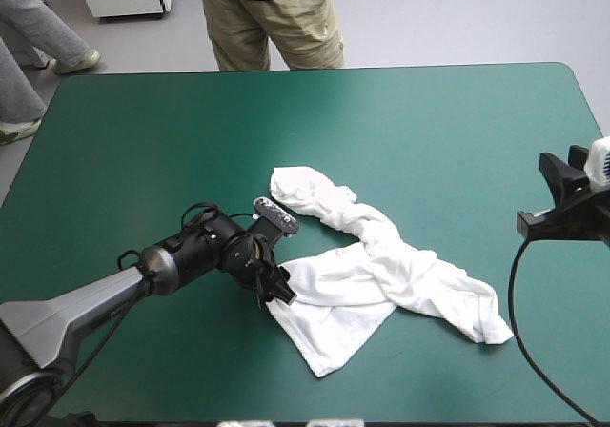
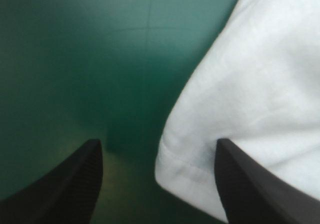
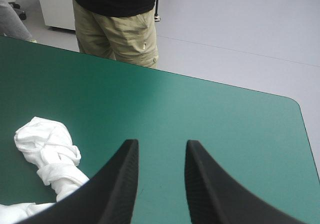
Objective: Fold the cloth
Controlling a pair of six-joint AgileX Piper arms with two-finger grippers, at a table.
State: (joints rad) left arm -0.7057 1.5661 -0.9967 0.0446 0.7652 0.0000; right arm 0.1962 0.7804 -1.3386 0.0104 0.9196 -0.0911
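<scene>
The white T-shirt point(image 1: 381, 274) lies crumpled on the teal-green table, twisted into a rope from its far left end point(image 1: 300, 187) to its near right end. A flatter part spreads toward the near edge. My left gripper point(image 1: 279, 294) is low at the shirt's left edge. In the left wrist view the left gripper point(image 2: 157, 141) is open, with a hemmed corner of the T-shirt point(image 2: 250, 94) lying between its fingers, against one of them. My right gripper point(image 1: 551, 196) hangs raised over the table's right side, open point(image 3: 161, 143) and holding nothing. The T-shirt point(image 3: 45, 146) lies ahead of it to one side.
Teal-green cover point(image 1: 191, 132) surrounds the shirt on all sides. The table's far edge point(image 3: 210, 81) and its rounded far right corner point(image 3: 295, 104) show in the right wrist view, with grey floor beyond.
</scene>
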